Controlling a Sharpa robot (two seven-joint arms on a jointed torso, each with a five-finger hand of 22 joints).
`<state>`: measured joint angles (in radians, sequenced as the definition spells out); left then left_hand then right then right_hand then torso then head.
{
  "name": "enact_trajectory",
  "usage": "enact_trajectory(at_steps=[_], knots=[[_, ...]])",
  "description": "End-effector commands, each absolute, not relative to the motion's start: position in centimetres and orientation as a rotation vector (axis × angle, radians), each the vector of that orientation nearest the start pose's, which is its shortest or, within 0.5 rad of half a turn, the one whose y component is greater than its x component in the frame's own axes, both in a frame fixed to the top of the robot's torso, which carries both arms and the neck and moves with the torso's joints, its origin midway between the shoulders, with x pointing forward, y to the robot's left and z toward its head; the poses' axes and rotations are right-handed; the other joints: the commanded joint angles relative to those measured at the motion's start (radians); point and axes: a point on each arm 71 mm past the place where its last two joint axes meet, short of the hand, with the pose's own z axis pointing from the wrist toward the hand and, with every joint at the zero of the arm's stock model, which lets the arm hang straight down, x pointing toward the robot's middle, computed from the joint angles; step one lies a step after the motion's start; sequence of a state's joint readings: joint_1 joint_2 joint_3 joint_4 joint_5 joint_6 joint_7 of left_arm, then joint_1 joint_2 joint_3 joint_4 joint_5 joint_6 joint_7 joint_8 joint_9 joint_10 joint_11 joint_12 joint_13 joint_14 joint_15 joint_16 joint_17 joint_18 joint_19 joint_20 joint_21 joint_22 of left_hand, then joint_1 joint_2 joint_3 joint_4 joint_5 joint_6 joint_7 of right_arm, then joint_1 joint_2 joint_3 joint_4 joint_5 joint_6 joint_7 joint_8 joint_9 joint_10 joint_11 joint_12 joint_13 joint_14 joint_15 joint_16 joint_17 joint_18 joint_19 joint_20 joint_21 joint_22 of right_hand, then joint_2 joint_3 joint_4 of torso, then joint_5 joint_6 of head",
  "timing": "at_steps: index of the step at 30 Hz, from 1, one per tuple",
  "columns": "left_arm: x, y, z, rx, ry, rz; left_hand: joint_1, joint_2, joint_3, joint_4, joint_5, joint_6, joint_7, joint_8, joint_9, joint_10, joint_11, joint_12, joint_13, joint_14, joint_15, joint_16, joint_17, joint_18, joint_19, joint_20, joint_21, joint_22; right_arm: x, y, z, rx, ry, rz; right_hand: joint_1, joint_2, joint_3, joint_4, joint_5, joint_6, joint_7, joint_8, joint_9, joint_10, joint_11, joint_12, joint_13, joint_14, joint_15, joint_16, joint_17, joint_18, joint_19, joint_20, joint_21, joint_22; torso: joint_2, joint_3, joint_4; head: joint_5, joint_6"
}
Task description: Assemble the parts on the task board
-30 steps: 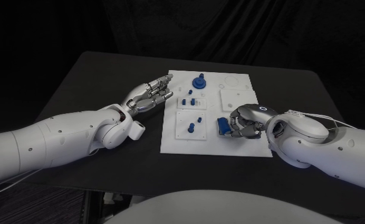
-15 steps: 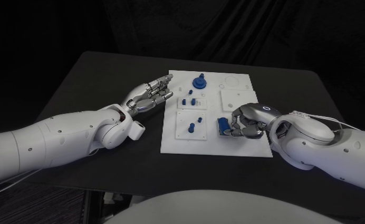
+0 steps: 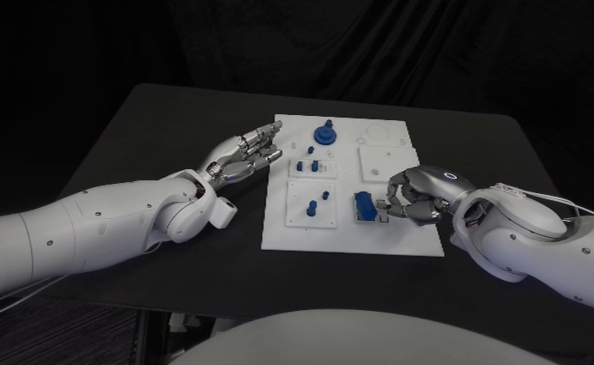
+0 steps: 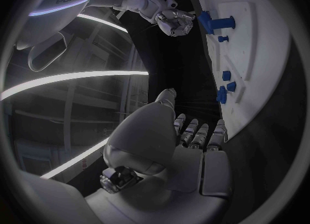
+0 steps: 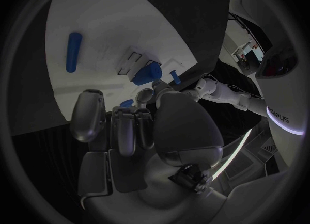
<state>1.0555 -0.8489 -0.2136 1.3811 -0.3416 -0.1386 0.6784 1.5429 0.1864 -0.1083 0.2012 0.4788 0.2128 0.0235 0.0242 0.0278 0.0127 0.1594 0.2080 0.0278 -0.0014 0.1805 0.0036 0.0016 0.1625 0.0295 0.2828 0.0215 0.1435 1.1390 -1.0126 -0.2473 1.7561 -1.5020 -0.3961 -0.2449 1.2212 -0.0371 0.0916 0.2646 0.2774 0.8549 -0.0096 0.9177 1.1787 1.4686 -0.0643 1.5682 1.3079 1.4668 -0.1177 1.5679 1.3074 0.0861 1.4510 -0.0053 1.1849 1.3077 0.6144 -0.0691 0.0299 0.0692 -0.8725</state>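
The right hand (image 3: 419, 196) has been drawn back toward the task board's (image 3: 350, 236) right edge, and the blue block (image 3: 364, 204) it covered a second ago is now left standing free on the board, just beside its curled, empty fingers. The left hand (image 3: 245, 154) is unchanged, fingers extended and empty, at the board's left edge.

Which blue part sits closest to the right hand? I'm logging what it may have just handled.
The large blue block at the task board's near right, just beside the right hand; most other blue parts sit farther left or back.
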Motion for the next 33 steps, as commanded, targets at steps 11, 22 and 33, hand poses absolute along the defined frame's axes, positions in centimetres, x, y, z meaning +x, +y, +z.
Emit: enact_trajectory(at_steps=[11, 22, 33], knots=[[43.9, 23.7, -29.0, -0.704, 1.591, -1.605, 0.002, 0.011, 0.006, -0.002, 0.003, 0.0, 0.008, 0.006, 0.001, 0.002, 0.007, 0.007, 0.001, 0.001, 0.008, -0.004, -0.002, 0.009, 0.0, 0.004, 0.0, 0.0, 39.7, -22.6, -26.3, -0.128, 1.869, 0.564, 0.064, -0.007, 0.021, -0.025, -0.002, 0.008, 0.001, -0.002, 0.002, 0.102, -0.006, 0.003, 0.263, 0.104, -0.003, 0.003, 0.263, -0.011, 0.003, -0.001, 0.004, 0.164, 0.002, -0.0008, 0.0012, -0.002, 0.0], [43.9, 23.7, -29.0, -0.705, 1.592, -1.605, 0.002, 0.011, 0.006, -0.002, 0.003, 0.0, 0.008, 0.006, 0.001, 0.002, 0.007, 0.007, 0.001, 0.001, 0.008, -0.004, -0.002, 0.009, 0.0, 0.004, 0.0, 0.0, 39.9, -22.1, -26.4, -0.133, 1.866, 0.569, 0.057, -0.015, 0.014, -0.019, -0.004, 0.017, 0.002, 0.004, 0.005, 0.102, -0.005, 0.003, 0.263, 0.104, -0.002, 0.003, 0.263, -0.011, 0.004, -0.001, 0.006, 0.165, 0.001, -0.0006, 0.0015, -0.002, 0.0], [43.9, 23.7, -29.0, -0.705, 1.593, -1.606, 0.002, 0.011, 0.007, -0.002, 0.003, 0.0, 0.01, 0.005, 0.001, 0.002, 0.007, 0.007, 0.001, 0.001, 0.008, -0.004, -0.002, 0.009, 0.0, 0.004, 0.0, -0.001, 40.1, -21.5, -26.6, -0.142, 1.877, 0.567, 0.054, -0.017, 0.012, -0.016, -0.005, 0.015, 0.003, 0.002, 0.004, 0.102, -0.005, 0.003, 0.263, 0.104, -0.002, 0.003, 0.263, -0.011, 0.004, -0.001, 0.006, 0.165, 0.0, -0.0012, 0.0009, 0.0, 0.0]])
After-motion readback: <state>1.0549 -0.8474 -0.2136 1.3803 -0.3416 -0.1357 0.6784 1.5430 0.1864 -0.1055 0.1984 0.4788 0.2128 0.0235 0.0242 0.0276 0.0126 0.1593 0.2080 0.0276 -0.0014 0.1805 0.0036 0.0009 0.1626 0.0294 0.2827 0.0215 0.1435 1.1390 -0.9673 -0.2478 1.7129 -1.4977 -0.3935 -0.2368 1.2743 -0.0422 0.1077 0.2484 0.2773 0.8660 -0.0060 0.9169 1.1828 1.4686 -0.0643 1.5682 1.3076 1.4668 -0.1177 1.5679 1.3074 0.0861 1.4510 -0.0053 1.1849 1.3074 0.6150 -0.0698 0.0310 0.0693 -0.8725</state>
